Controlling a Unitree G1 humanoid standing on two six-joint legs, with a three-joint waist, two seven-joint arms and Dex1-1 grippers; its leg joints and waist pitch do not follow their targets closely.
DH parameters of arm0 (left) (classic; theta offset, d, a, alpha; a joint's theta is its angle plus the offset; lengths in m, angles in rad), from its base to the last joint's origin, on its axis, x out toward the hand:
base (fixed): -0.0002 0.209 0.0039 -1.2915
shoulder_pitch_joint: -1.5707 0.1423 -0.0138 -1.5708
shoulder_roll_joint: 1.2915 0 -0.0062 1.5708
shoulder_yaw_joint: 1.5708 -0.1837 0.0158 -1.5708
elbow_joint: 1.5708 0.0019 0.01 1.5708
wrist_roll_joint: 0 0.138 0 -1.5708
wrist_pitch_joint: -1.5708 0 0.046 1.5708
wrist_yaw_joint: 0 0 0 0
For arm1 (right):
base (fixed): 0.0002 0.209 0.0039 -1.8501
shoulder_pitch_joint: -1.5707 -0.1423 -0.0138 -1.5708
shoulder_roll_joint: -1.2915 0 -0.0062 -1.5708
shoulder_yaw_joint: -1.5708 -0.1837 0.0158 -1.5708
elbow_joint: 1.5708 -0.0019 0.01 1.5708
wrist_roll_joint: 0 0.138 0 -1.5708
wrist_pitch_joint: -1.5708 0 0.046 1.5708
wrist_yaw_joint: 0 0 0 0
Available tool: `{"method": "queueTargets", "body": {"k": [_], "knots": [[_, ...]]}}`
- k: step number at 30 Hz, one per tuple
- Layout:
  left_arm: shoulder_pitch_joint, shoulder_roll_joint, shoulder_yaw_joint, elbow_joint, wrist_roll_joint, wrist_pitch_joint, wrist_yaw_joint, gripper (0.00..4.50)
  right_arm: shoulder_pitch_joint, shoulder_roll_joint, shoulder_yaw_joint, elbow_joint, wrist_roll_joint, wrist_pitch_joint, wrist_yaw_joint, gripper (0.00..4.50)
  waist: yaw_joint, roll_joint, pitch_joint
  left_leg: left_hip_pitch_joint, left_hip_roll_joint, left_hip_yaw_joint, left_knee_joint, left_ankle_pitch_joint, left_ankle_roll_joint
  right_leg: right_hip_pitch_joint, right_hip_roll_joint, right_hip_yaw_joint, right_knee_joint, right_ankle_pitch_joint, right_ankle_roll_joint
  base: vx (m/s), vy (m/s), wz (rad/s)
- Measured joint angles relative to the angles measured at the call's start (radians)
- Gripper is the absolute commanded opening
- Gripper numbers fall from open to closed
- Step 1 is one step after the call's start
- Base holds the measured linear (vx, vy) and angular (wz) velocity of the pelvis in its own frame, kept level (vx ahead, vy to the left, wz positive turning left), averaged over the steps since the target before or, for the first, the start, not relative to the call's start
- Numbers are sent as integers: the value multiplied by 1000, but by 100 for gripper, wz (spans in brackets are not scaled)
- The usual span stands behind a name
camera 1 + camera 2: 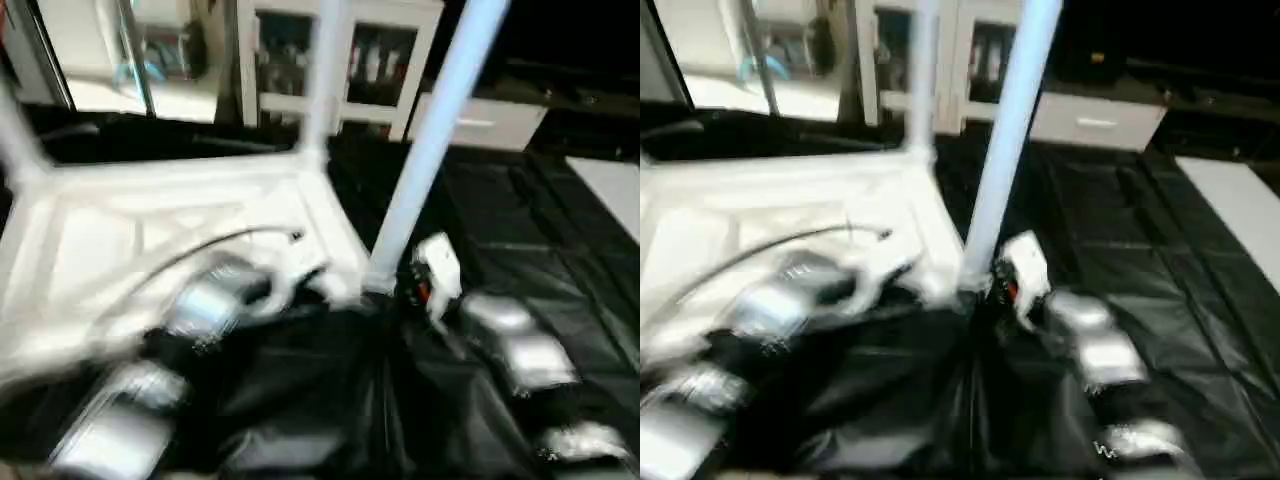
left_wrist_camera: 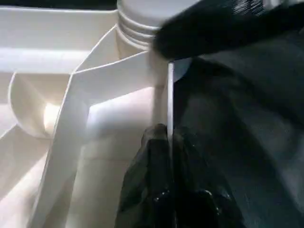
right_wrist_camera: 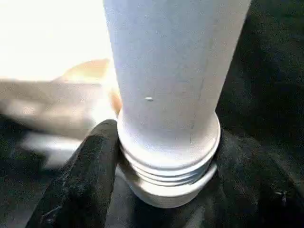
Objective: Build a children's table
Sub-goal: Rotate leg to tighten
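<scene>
- White plastic table top (image 1: pixel 150 240): lying upside down on the black sheet (image 1: pixel 540 240), ribbed underside facing up; it is looking light, stiff and smooth-skinned, so likely slippery under bare fingertips.
- Near leg (image 1: pixel 430 150): a pale tapered tube standing upright at the top's near corner, its threaded base (image 3: pixel 166 166) sitting at the corner socket; whether it is fully seated cannot be told.
- Far leg (image 1: pixel 322 75): standing upright at the far corner.
- Left gripper (image 2: pixel 167 142): fingers pressed together, pinching the thin edge wall (image 2: pixel 170 99) of the top just beside the near corner socket, steadying the piece.
- Right gripper (image 3: pixel 156 175): fingers closed around the base of the near leg, one finger (image 3: pixel 90 175) on each side of the threaded collar, gripping it.
- Handling judgement: the leg is best taken low, near the collar, where the tube is widest and leverage on the thread is least; the rim wall is offering the firmest pinch on the top.
- Room: open black sheet is lying to the robot's right of the leg; white cabinets (image 1: pixel 340 60) are standing well behind.
</scene>
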Motion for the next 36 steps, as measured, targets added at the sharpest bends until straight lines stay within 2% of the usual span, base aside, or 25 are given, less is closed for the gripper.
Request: {"method": "queueTargets", "body": {"k": [6,10,13,14,15,17,20,23,25,27,28,31,33,36], "knots": [[-56,-79,13,123,25,-47,129,0,-47,79,-21,70,-42,-33,-205,267,8,4,-1,0,0,0,-3,0,0,3,0,0,-3,0,0,0,0,0],[-73,-86,18,162,36,-78,139,0,-59,91,-31,97,-56,-66,-225,267,9,6,0,-1,0,0,-4,0,0,3,0,0,-4,1,0,0,0,0],[-74,-76,9,162,37,-90,138,0,-45,87,-42,88,-42,-84,-204,267,13,7,0,-1,0,0,-5,0,0,3,0,0,-4,1,0,0,0,0],[-74,-76,6,161,37,-96,136,0,-36,86,-46,79,-36,-88,-200,323,15,8,1,-1,0,0,-6,0,0,3,0,0,-4,1,0,0,0,0],[-74,-75,2,161,37,-104,132,0,-27,84,-50,64,-32,-88,-197,337,18,10,2,-2,0,0,-7,0,0,3,0,0,-4,1,0,0,0,0],[-74,-59,-1,161,42,-125,128,0,10,80,-47,7,-24,-87,-158,337,21,12,4,-2,0,0,-8,0,0,3,0,0,-4,2,1,0,0,0],[-78,-14,12,164,57,-158,124,0,57,77,-8,-86,-7,-86,-80,379,6,12,6,-5,1,-3,-9,0,0,-2,1,-4,-4,6,5,0,0,0],[-62,17,-8,125,58,-176,57,0,90,20,5,-173,12,-64,-16,384,8,13,6,-8,2,-3,-9,0,-1,-6,1,-5,-3,9,0,0,0,0],[-27,62,-15,54,47,-176,-20,0,115,-65,8,-233,27,-28,70,414,9,13,6,-10,2,-2,-12,0,-1,-7,1,-5,-5,7,1,0,0,0],[3,112,-24,-2,35,-185,-103,0,137,-131,13,-284,55,20,176,423,8,13,6,-10,2,-1,-14,0,0,-9,1,-6,-5,6,0,0,0,0],[14,131,-30,-24,32,-192,-136,0,149,-154,22,-309,60,31,224,428,9,13,6,-10,2,-1,-15,0,0,-9,1,-6,-5,5,0,0,0,0],[59,199,-58,-119,7,-194,-274,0,189,-285,108,-390,72,49,427,440,17,13,6,-12,2,-1,-15,0,1,-9,1,-7,-6,4,-1,0,0,0],[76,230,-73,-159,-5,-195,-346,0,201,-346,135,-418,81,56,525,440,27,12,6,-12,2,0,-15,-1,1,-9,1,-6,-7,4,-1,0,0,0],[92,257,-89,-196,-17,-194,-409,0,204,-387,147,-435,99,67,611,440,34,11,7,-12,2,0,-14,-1,1,-9,0,-6,-7,5,-2,0,0,0]]}}
